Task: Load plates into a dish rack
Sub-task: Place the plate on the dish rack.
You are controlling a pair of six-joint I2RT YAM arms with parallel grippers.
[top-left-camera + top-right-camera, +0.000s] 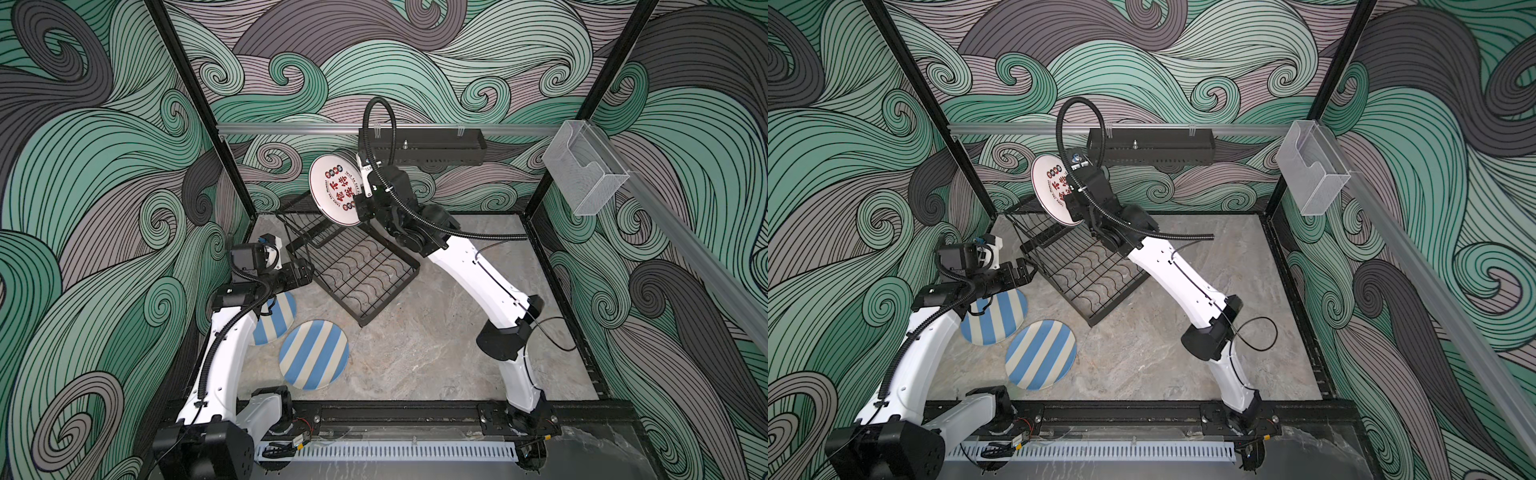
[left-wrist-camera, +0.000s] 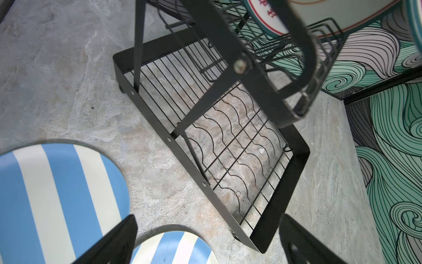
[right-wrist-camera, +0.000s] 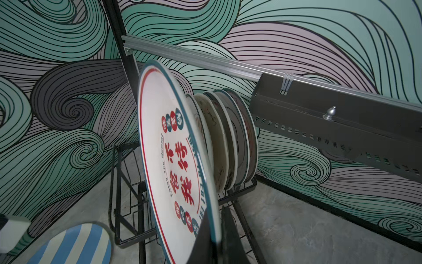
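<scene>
Right pincer [image 3: 217,230] clamps upright character plate [image 1: 334,193]; left pincer [image 2: 207,219] spread; grey marble tabletop [image 1: 436,332] (swirl-patterned walls [image 1: 104,166] around).

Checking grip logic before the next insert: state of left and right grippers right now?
Left gripper: open, holding nothing.
Right gripper: shut on the rim of the red-character plate.
</scene>
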